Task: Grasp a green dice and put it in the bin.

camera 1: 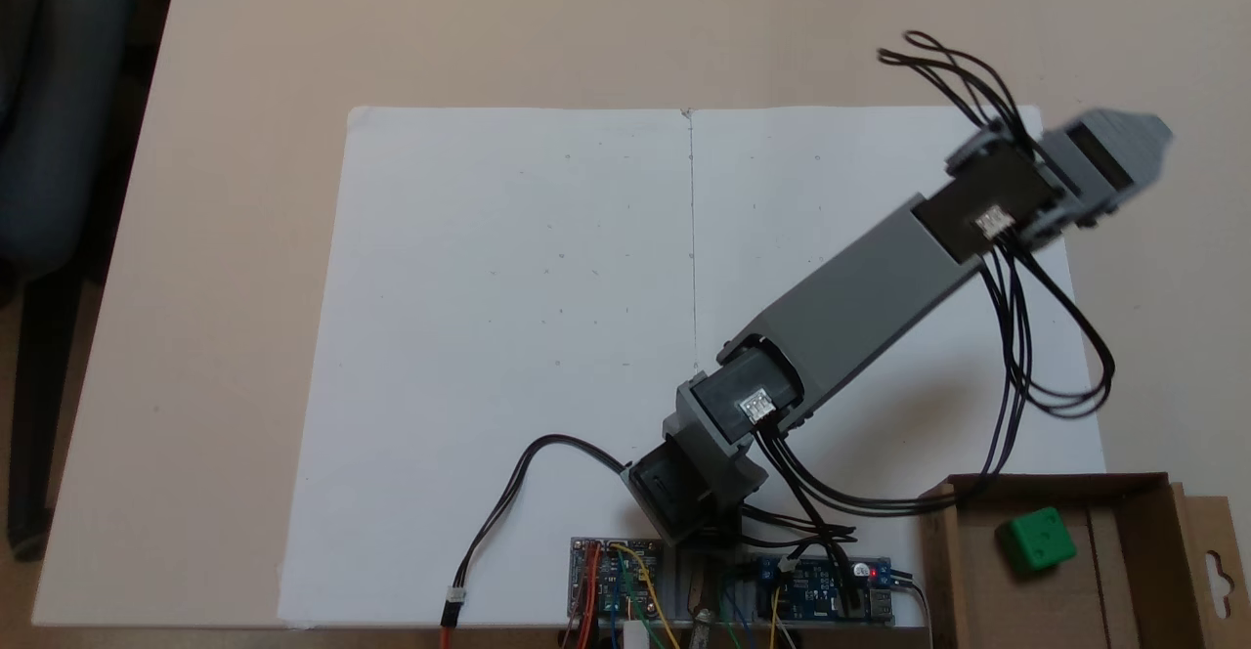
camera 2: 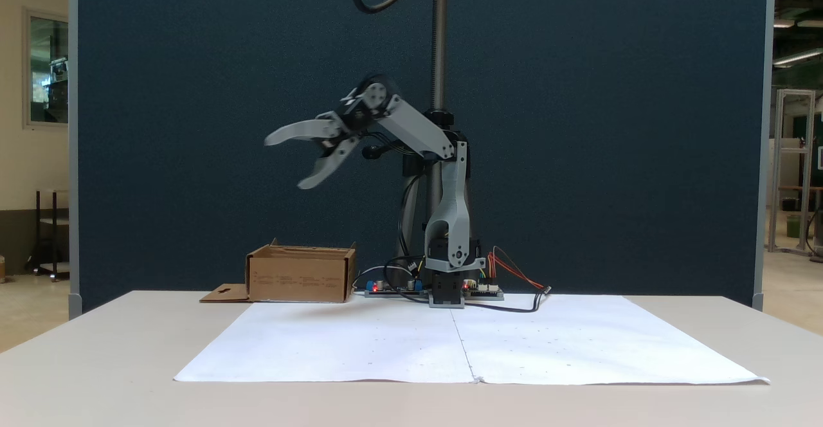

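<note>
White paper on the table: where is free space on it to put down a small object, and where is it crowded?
The white paper is bare left of its centre seam, up to its far edge. It is crowded along the near edge: circuit boards, cables and the arm base. The bin with the green dice takes that corner. The open claw hangs high.

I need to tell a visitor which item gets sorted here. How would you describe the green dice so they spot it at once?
Start at the white paper sheet covering the table, then go to the brown cardboard bin at the sheet's lower right corner in the top-down fixed view. The green dice lies inside it: a small bright green cube, the one vivid colour against plain brown.
</note>
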Available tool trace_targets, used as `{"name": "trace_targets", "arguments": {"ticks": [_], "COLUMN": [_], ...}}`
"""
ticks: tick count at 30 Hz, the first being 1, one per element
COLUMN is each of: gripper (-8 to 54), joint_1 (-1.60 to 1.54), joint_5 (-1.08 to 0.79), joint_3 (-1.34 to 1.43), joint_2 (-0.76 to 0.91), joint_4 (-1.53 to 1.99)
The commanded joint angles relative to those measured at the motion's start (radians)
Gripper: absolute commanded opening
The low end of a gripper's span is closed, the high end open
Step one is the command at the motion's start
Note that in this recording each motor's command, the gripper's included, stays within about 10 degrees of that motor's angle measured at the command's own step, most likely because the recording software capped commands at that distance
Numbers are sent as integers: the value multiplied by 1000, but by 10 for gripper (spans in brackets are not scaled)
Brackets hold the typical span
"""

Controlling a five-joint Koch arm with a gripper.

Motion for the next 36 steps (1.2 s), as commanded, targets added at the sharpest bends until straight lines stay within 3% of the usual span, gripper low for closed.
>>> {"name": "trace_targets", "arguments": {"ticks": [1, 8, 13, 18, 36], "gripper": [439, 445, 442, 437, 432], "joint_1": [-140, -528, -707, -749, -764], "joint_5": [67, 66, 48, 41, 12], "joint_3": [-23, 67, 333, 756, 1456], "joint_2": [52, 64, 158, 304, 598], "joint_4": [-60, -89, -282, -512, -1188]}}
